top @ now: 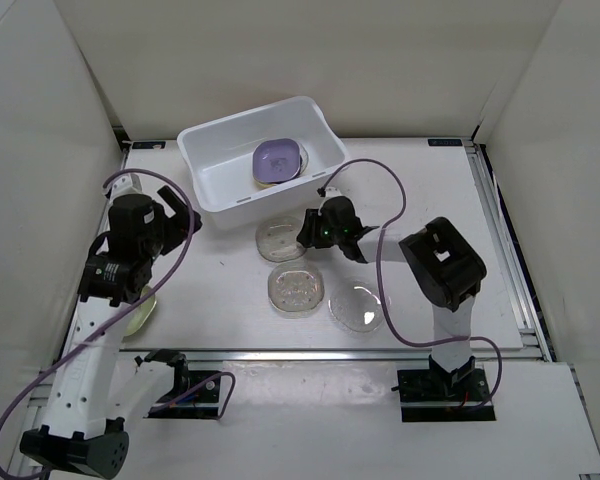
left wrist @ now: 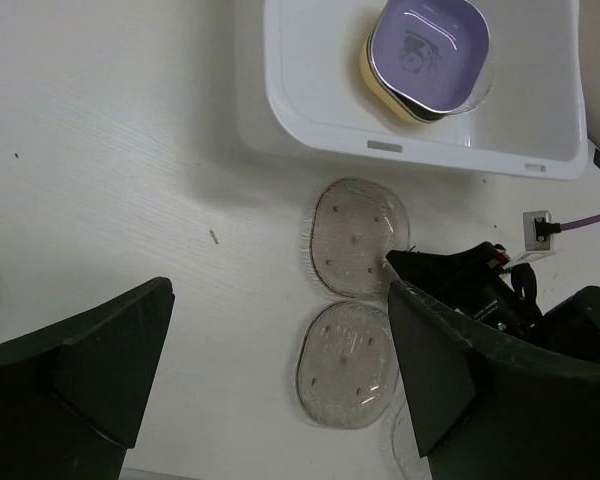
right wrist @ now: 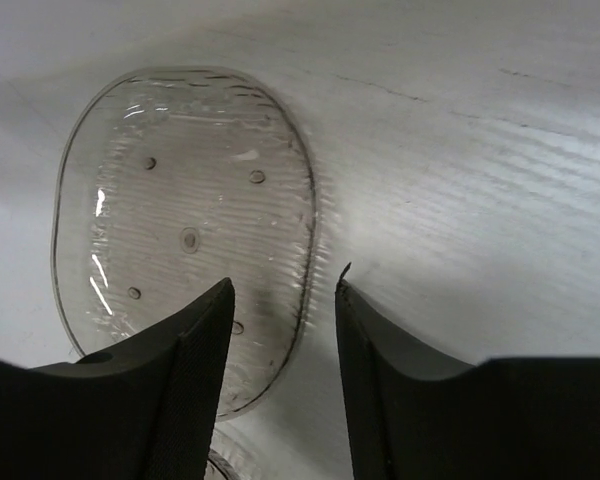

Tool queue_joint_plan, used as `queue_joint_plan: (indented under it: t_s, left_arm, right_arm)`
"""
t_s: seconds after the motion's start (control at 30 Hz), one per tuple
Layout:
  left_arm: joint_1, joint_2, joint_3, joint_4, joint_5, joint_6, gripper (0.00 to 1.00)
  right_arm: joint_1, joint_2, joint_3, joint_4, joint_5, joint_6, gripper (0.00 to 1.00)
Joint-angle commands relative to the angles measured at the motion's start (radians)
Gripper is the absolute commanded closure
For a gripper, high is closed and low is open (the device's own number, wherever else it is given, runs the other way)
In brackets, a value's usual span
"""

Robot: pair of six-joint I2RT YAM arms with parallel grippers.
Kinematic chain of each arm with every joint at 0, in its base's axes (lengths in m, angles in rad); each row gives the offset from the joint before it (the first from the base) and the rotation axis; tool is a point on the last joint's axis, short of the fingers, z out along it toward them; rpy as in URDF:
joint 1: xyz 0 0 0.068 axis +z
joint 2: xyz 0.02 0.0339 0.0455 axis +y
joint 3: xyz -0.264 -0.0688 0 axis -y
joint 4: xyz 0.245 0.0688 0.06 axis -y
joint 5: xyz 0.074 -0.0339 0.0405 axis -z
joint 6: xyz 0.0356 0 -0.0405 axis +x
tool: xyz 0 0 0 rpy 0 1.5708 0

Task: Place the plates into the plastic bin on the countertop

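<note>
**tabletop_tim:** Going from the arm bases outward: the near clear plate (top: 357,307) lies flat on the countertop (top: 440,190), with the middle clear plate (top: 295,288) just beside it. A yellow-green plate (top: 143,314) sits off to the left, partly under the left arm. How do you reckon these handle?

**rimgrabber:** Just my guess, but they look thin, stiff and light. They're glossy too, so probably slippery. They lie flat, so there's no getting underneath, and the rim is the only place to pinch. I'd bite deep enough that the plate doesn't squirt out or tip when lifted.

**tabletop_tim:** That's where the right gripper (right wrist: 283,285) is, down at the far clear plate (right wrist: 180,230), which is just short of the bin. Its jaws are parted: 1 finger is over the plate, 1 is over bare table, and the rim runs between them. Nothing's pinched yet.

**rimgrabber:** And the left gripper (left wrist: 280,300)?

**tabletop_tim:** Spread wide with nothing in it, hanging over the table left of the 3 clear plates. Farthest back is the plastic bin (top: 212,190), with a purple plate (top: 279,158) stacked on a yellow plate (left wrist: 373,75) inside.
</note>
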Motion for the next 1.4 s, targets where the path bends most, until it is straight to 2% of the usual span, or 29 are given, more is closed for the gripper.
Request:
queue_joint_plan:
  t_s: [0.0,0.03,0.1,0.13,0.2,0.23,0.37,0.5,0.73,0.9,1.0,1.07,1.2,1.37]
  left_arm:
    - [0.002,-0.045,0.011,-0.044,-0.027,-0.017,0.01]
    - [0.002,-0.055,0.011,-0.05,-0.031,-0.019,0.01]
    - [0.0,-0.07,0.01,-0.062,-0.036,-0.017,0.01]
    - [0.002,-0.07,0.016,-0.081,-0.041,-0.017,0.01]
    - [0.003,-0.079,0.019,-0.099,-0.047,-0.014,0.01]
    - [0.002,-0.09,0.02,-0.111,-0.048,-0.016,0.01]
    - [0.002,-0.11,0.005,-0.13,-0.056,-0.019,0.01]
    - [0.002,-0.119,-0.007,-0.124,-0.061,-0.014,0.01]
    - [0.002,-0.098,-0.035,-0.073,-0.053,-0.005,0.01]
    - [0.002,-0.058,-0.046,-0.02,-0.045,-0.003,0.01]
    - [0.002,-0.009,-0.047,0.02,-0.057,-0.006,0.01]
    - [0.002,0.014,-0.046,0.043,-0.071,-0.014,0.01]
    - [0.002,0.111,-0.032,0.085,-0.082,-0.026,0.01]
    - [0.048,0.215,0.029,0.135,-0.084,-0.017,0.01]
  right_arm:
    - [0.04,0.015,-0.026,0.075,0.048,0.025,0.52]
    - [0.04,0.021,-0.023,0.075,0.048,0.028,0.57]
    - [0.049,0.024,-0.026,0.084,0.091,0.037,0.62]
    - [0.052,0.027,-0.026,0.085,0.103,0.046,0.71]
    - [0.058,0.021,-0.029,0.093,0.12,0.059,0.78]
    - [0.058,0.015,-0.033,0.099,0.131,0.062,0.87]
    - [0.07,-0.028,-0.026,0.095,0.159,0.053,1.0]
    - [0.076,-0.101,-0.009,0.056,0.11,0.053,1.0]
    - [0.076,-0.255,-0.019,-0.108,0.019,0.059,1.0]
    - [0.079,-0.408,-0.128,-0.175,0.031,0.053,1.0]
    - [0.076,-0.494,-0.157,-0.299,0.048,-0.018,1.0]
    - [0.076,-0.567,-0.164,-0.346,0.115,-0.061,1.0]
    - [0.061,-0.641,-0.087,-0.404,0.192,-0.18,1.0]
    - [-0.009,-0.537,0.164,-0.393,0.174,-0.285,1.0]
